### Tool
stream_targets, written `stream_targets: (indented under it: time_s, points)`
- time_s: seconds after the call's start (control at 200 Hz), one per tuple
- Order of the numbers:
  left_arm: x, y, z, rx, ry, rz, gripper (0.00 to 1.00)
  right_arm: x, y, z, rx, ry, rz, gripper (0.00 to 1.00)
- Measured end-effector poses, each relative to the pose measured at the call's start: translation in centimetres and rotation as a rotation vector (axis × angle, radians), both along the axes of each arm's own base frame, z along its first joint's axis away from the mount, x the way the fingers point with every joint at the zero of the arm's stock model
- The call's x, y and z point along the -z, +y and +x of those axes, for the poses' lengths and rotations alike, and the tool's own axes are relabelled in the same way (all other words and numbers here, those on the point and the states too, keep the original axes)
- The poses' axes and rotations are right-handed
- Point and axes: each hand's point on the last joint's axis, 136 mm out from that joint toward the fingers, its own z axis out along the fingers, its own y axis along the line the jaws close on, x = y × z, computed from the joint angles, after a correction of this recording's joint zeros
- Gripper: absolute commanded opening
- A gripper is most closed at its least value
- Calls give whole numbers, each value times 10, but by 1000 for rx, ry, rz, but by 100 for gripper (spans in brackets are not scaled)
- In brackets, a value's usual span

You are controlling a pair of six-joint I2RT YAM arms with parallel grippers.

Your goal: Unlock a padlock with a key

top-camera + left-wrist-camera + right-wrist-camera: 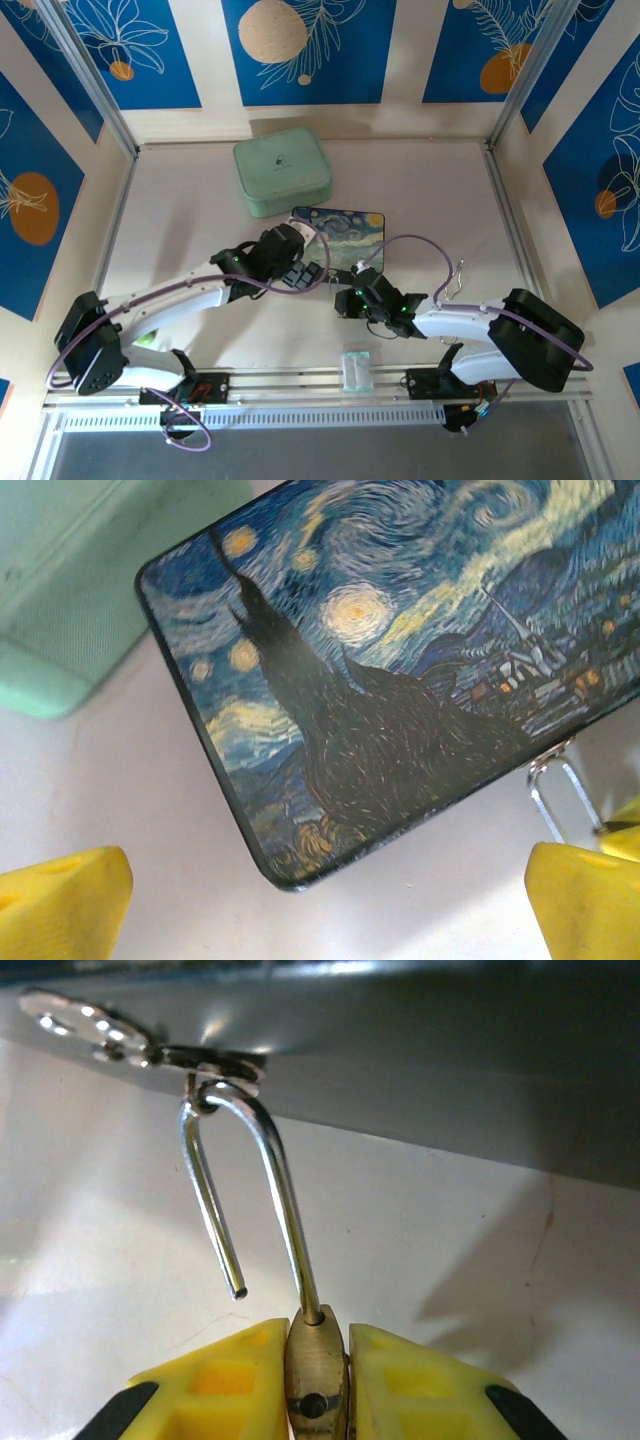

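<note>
The padlock [318,1365] is a small brass body pinched between the yellow fingers of my right gripper [318,1375], which is shut on it. Its silver shackle [288,1210] hooks through a metal hasp [215,1065] on the painted box. One shackle leg [215,1230] hangs free, out of the body. The key is out of view. My left gripper [330,905] is open above the corner of the painted box [400,670], with nothing between its fingers [70,900]. The shackle [560,790] also shows at that box's edge. From above, both grippers [305,272] [345,298] meet at the box's near edge.
A mint-green case [282,172] lies behind the painted box [340,222]. A bent silver wire loop [455,278] sits behind the right forearm. A small clear bag [356,369] lies by the near rail. Blue patterned walls enclose the table.
</note>
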Motion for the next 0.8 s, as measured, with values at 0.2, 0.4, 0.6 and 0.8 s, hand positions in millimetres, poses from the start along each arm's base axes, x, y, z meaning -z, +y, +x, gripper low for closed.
stream_targets:
  time_s: [0.2, 0.4, 0.6, 0.8]
  points:
    - [24, -30, 11, 222, -9, 161, 92, 0, -4, -1, -24, 21, -6, 19]
    - [48, -46, 14, 361, 14, 269, 85, -4, -6, -1, -26, 44, 33, 19]
    - [53, -48, 11, 419, 24, 319, 75, -8, -10, 2, -19, 52, 93, 19]
    - [66, -47, 10, 431, 51, 362, 56, -10, -20, 8, 4, 58, 121, 19]
